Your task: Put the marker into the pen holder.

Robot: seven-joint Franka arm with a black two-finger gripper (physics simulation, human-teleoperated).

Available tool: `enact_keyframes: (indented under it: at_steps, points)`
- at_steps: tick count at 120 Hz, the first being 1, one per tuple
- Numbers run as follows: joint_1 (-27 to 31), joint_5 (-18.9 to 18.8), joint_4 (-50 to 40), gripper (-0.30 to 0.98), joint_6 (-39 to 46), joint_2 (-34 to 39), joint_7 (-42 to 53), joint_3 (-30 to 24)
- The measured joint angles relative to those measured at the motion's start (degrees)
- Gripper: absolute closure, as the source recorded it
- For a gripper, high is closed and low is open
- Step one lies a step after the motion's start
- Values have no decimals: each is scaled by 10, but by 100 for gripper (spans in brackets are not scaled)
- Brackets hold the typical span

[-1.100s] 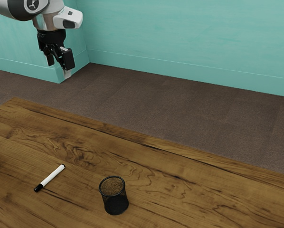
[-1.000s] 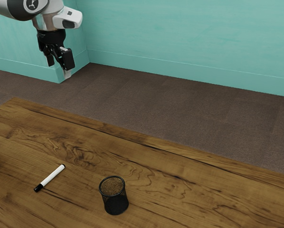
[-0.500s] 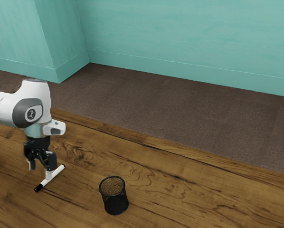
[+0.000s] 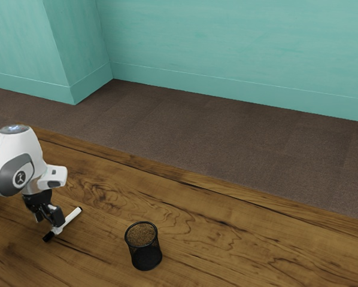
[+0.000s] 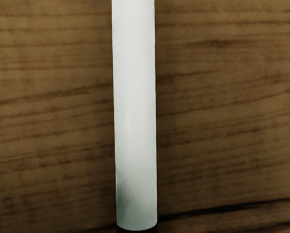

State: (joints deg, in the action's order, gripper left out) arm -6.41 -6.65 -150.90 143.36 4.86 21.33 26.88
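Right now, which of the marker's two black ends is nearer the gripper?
The longer black end, close by the gripper. The other, a short black tip, is farther off, across the white barrel.

White marker with black ends, lying flat on wood, upright black mesh pen holder nearby

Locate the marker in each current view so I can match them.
Exterior view: marker in the lower part, toward the exterior view's left, on the table at the gripper.
Wrist view: white barrel through the picture's middle, crossing the wood grain.
Shared landmark: where white meets the black end, by the gripper in the exterior view, at the picture's edge in the wrist view.
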Motion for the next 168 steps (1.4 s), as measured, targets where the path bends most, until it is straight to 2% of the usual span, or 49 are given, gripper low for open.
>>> enact_keyframes:
  at_steps: [34,65,101,121,147,168]
  points:
    - [-1,10,-4,26,53,-28,29,-1]
    - [-15,13,-24,38,61,-24,41,0]
    - [-8,13,-25,65,64,-24,47,0]
    - [-8,9,-24,74,63,-23,41,-2]
    - [-12,1,-13,78,10,54,28,-1]
    - [-56,-10,52,79,-92,106,12,-9]
